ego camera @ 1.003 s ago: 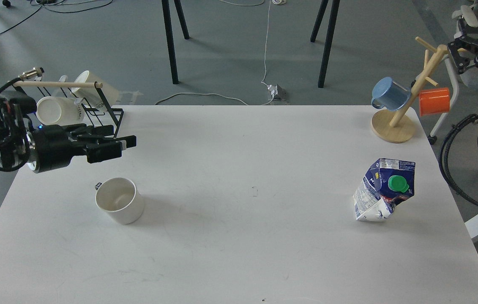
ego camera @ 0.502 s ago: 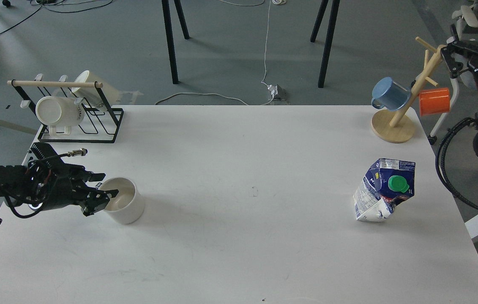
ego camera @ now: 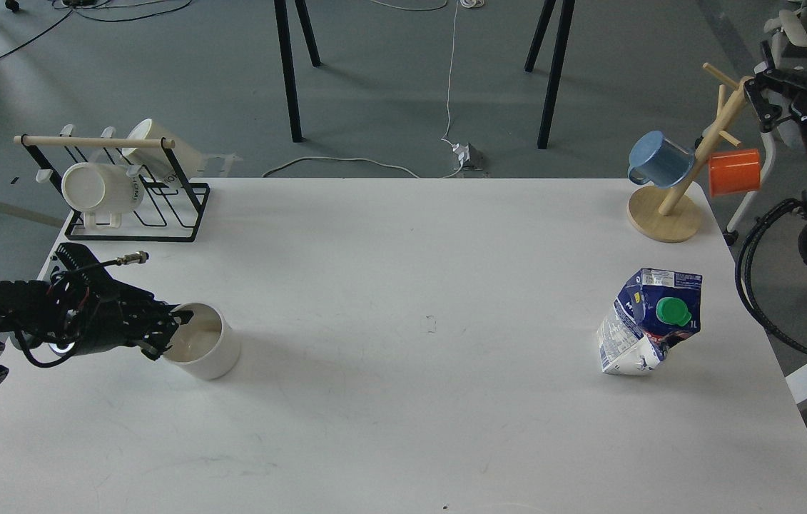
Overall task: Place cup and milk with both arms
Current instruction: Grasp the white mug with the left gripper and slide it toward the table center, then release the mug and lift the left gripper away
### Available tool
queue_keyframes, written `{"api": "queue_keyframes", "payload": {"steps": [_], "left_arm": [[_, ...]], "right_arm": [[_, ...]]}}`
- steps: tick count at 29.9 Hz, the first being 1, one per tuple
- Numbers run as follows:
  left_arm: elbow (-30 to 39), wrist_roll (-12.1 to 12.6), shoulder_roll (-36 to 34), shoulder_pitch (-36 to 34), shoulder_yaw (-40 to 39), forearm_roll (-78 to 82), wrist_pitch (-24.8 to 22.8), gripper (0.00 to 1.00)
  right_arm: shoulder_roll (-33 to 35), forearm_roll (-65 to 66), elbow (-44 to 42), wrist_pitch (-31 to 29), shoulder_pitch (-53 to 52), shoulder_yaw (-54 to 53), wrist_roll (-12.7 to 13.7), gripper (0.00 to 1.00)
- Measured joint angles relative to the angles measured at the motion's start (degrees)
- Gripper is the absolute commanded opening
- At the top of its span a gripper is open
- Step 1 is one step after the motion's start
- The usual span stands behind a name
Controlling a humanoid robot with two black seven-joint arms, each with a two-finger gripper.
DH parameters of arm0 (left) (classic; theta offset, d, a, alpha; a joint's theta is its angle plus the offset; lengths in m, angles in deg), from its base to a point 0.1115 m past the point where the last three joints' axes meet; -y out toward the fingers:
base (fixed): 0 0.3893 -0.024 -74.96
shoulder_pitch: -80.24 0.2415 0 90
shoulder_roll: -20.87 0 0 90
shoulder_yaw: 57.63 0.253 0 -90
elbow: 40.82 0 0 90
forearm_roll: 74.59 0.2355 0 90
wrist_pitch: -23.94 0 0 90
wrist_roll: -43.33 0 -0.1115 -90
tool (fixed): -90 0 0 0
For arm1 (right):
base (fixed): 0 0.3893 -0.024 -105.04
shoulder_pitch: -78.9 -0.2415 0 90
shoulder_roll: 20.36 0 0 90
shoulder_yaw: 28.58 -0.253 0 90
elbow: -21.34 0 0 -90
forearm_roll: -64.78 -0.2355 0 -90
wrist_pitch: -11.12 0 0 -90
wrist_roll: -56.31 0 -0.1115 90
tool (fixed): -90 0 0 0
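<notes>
A white cup (ego camera: 205,351) stands upright on the white table (ego camera: 403,400) at the left. My left gripper (ego camera: 166,333) reaches in from the left, low over the table, and its dark fingers close on the cup's left wall. A crumpled blue and white milk carton (ego camera: 644,323) with a green cap stands at the right, with nothing holding it. My right gripper (ego camera: 761,100) is raised off the table's far right corner, beside the wooden mug tree. It is dark, and its fingers cannot be told apart.
A black wire rack (ego camera: 133,207) with a wooden bar holds two white mugs at the back left. A wooden mug tree (ego camera: 667,214) with a blue mug (ego camera: 658,158) and an orange mug (ego camera: 734,172) stands at the back right. Black cables (ego camera: 767,285) hang off the right edge.
My left gripper dropped from above the rack down to the cup, then closed its fingers on the cup's left wall. The cup shifted slightly left. The right arm sank a little.
</notes>
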Motion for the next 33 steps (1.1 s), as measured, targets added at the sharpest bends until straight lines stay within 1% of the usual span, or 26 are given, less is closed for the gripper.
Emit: {"api": "queue_keyframes", "payload": {"steps": [4, 6, 10, 15, 18, 19, 23, 27, 30, 33], "left_arm": [[0.5, 0.0, 1.5, -2.9, -0.6, -1.7, -2.0, 0.01], [1.5, -0.1, 3.8, -5.5, -0.8, -3.3, -4.8, 0.01], [2.4, 0.0, 7.6, -11.4, -1.4, -6.8, -11.9, 0.00], [2.4, 0.0, 16.1, -18.7, -1.8, -8.1, -19.6, 0.00], [2.1, 0.0, 22.0, -20.3, -1.3, -7.4, -22.6, 0.00], [2.0, 0.4, 24.1, -20.4, -1.1, -6.9, -23.3, 0.00], [1.7, 3.6, 31.9, -20.2, 0.5, -3.3, -25.3, 0.00], [1.1, 4.5, 36.2, -20.0, 3.8, 1.1, -25.9, 0.01], [-0.7, 5.0, 39.1, -19.5, 5.8, 3.0, -25.9, 0.03], [-1.8, 6.2, 41.3, -19.3, 6.8, 3.4, -26.0, 0.05]], "right_arm": [[0.0, 0.0, 0.0, 0.0, 0.0, 0.0, -0.1, 0.99], [0.0, 0.0, 0.0, 0.0, 0.0, 0.0, -0.1, 0.99], [-0.1, 0.0, 0.1, 0.0, 0.0, 0.0, -0.1, 0.99], [0.5, 0.0, 0.2, 0.0, -0.1, -0.3, 0.0, 0.99], [0.7, 0.0, 0.1, 0.0, -1.0, -0.4, 0.1, 0.99], [0.8, 0.0, -0.1, 0.0, -1.6, -0.5, 0.1, 0.99], [0.3, 0.0, 0.1, 0.0, -5.7, -0.3, 0.1, 0.99], [-0.1, 0.1, 1.7, 0.0, -9.0, 0.0, 0.0, 0.99], [-1.3, 0.2, 2.5, 0.0, -10.5, 0.8, 0.0, 0.99], [-3.2, 0.2, 2.7, 0.0, -11.3, 3.0, -0.1, 0.99]]}}
